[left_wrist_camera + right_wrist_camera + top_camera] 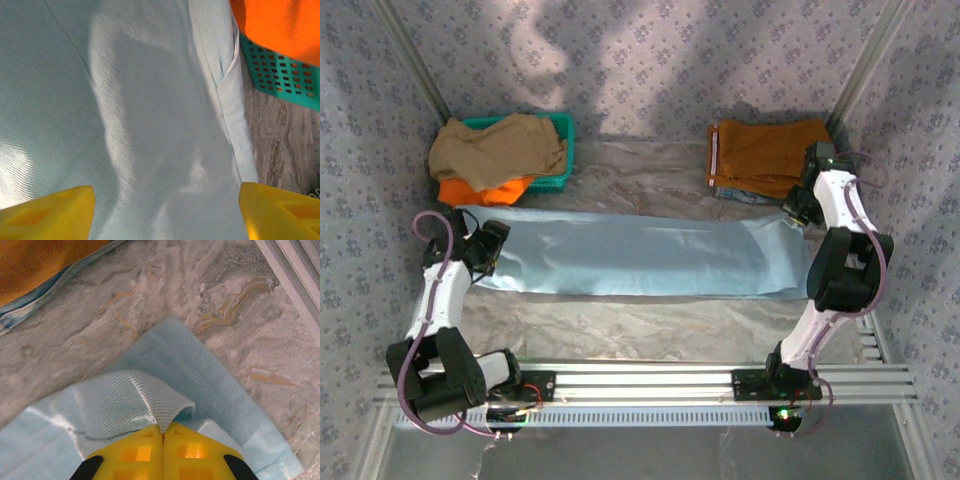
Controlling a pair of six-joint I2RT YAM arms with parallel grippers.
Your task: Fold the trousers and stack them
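The pale sky-blue trousers [640,256] lie flat as one long strip across the table. My left gripper [480,250] hangs over their left end; in the left wrist view its yellow fingers [55,212] stand wide apart above the blue cloth [150,125], holding nothing. My right gripper [798,207] is at the strip's far right corner. In the right wrist view its yellow jaws [163,432] are pressed together on a raised fold of the trousers' hem [145,395].
A teal basket [558,150] at the back left holds tan and bright orange garments [495,150]. A folded rust-orange pair [765,155] lies at the back right. The metal rail [720,385] runs along the near edge.
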